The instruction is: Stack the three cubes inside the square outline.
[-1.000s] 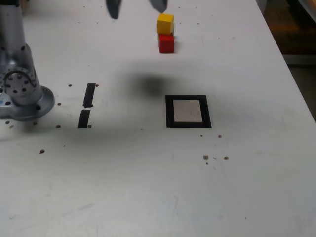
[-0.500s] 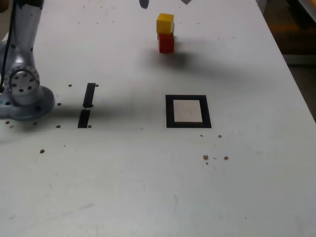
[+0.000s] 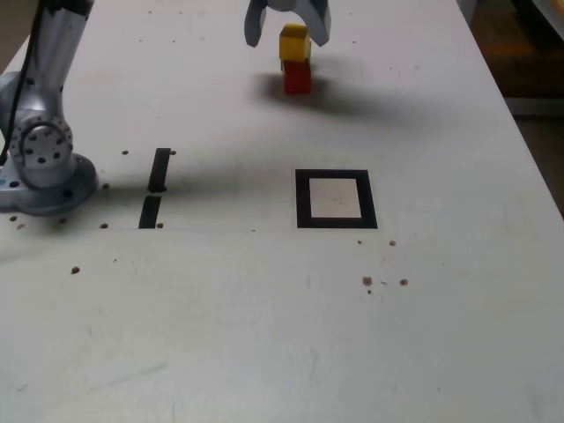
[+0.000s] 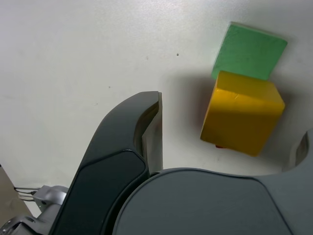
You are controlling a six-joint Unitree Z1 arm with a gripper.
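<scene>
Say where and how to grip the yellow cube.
Probably best from above, across two opposite upright side faces of the yellow cube, clear of the side by the green cube: it sits raised, its top uncovered, with the open gripper's fingers spread wider than it.

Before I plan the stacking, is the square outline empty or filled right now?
Empty: the square outline shows only bare white inside, no cube there.

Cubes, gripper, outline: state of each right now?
Gripper: open, over the cubes, holding nothing.
Yellow cube: raised, resting on the cubes beneath it, not gripped.
Red cube: below the yellow one, mostly hidden in the wrist view.
Green cube: beside the red one, partly covered by the yellow one in the wrist view.
Square outline: empty, no cube inside.
</scene>
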